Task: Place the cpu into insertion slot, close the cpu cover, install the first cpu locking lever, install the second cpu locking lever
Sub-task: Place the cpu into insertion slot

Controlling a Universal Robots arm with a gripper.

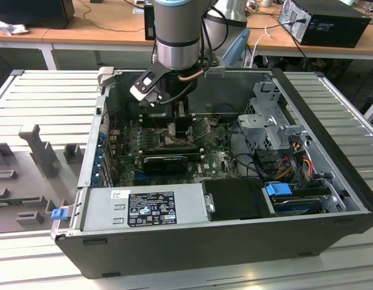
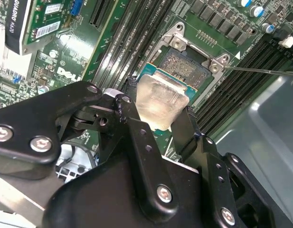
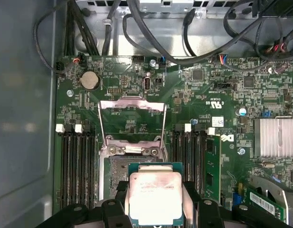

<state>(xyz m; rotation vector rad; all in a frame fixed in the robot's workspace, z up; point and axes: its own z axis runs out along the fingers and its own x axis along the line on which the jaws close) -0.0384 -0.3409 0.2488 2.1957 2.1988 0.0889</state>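
My gripper [image 3: 155,202] is shut on the cpu [image 3: 155,195], a pale silver square on a green carrier edge, held by two opposite sides between black fingers [image 3: 190,197]. The cpu hovers over the near half of the insertion slot [image 3: 118,170], a dark pinned socket with a silvery rim. In the second wrist view the cpu [image 2: 158,102] is tilted above the insertion slot [image 2: 184,66]. The cpu cover [image 3: 131,104], a thin metal frame, stands swung open beyond the socket. In the exterior view the gripper [image 1: 174,127] is low inside the open computer case.
Black memory slots [image 3: 75,161] flank the socket on both sides. Cables [image 3: 184,52] run along the case beyond the cover. A finned heatsink [image 3: 275,137] and a thin metal rod [image 2: 260,71] are nearby. The case holds a graphics card [image 1: 165,162], power supply [image 1: 144,208] and drive cage [image 1: 271,127].
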